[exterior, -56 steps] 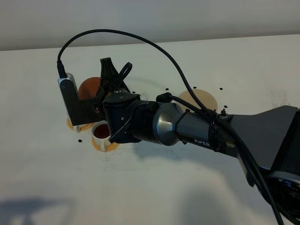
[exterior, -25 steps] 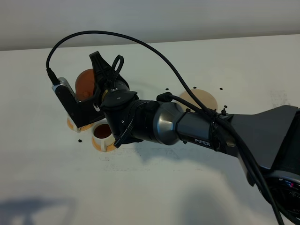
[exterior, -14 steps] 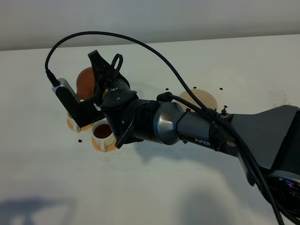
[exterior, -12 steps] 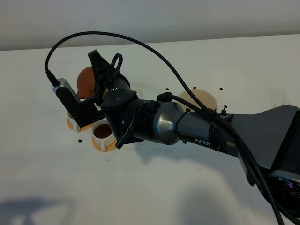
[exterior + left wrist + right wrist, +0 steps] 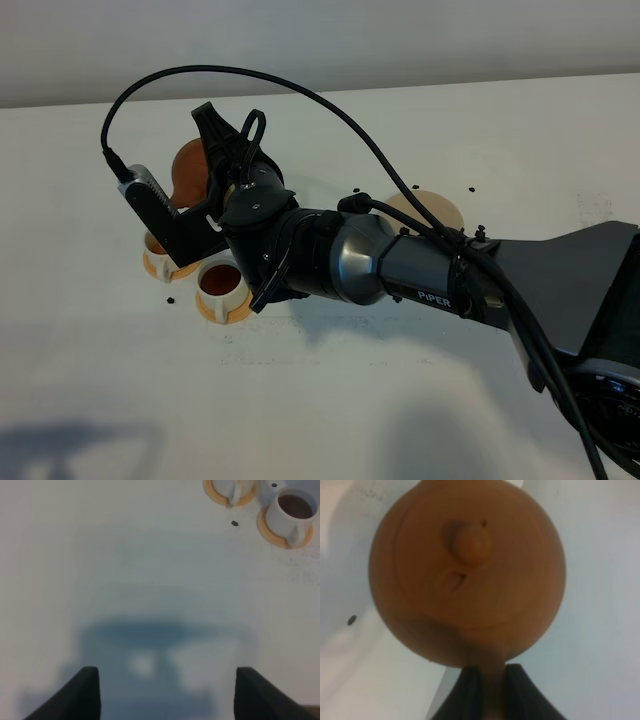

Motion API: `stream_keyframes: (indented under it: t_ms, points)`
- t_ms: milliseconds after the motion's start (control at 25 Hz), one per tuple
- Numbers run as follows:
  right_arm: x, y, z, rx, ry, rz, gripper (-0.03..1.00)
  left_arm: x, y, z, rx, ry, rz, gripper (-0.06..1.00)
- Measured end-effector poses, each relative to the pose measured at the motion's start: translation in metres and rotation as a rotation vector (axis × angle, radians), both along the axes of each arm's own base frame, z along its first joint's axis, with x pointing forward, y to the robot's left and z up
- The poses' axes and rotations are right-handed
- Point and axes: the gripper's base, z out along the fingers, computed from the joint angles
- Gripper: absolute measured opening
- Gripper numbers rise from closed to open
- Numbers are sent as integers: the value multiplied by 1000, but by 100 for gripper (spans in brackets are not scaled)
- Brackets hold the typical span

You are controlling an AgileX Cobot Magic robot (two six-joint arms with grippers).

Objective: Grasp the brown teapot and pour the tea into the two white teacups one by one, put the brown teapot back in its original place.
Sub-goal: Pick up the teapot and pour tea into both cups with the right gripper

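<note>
The brown teapot (image 5: 188, 168) hangs above the table at the left, just behind the two white teacups. My right gripper (image 5: 216, 172) is shut on its side handle. In the right wrist view the teapot (image 5: 467, 570) fills the frame, lid and knob showing, its handle between the fingers (image 5: 512, 695). The nearer cup (image 5: 221, 283) holds dark tea on its orange saucer. The other cup (image 5: 157, 250) is partly hidden by the wrist camera. Both cups show in the left wrist view (image 5: 290, 512) (image 5: 229, 486). The cream coaster (image 5: 436, 210) is partly covered by the arm. My left gripper (image 5: 167, 695) is open and empty.
The right arm (image 5: 420, 275) reaches across the middle of the table from the right. Small dark specks (image 5: 168, 302) lie on the white tabletop (image 5: 330, 400) around the cups and the coaster. The table's far edge meets a pale wall.
The right gripper rolled and lifted the teapot a little behind the left cup, then shifted slightly right. The cups and the coaster have not moved.
</note>
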Motion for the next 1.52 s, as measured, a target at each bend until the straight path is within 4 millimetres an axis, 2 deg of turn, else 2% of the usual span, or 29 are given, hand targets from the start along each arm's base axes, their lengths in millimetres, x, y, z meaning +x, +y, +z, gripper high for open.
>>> stream_keyframes:
  t_ms: [1520]
  points:
    - [1,1,2,-90,-48,61,12,0,0,0,0,0,0,56]
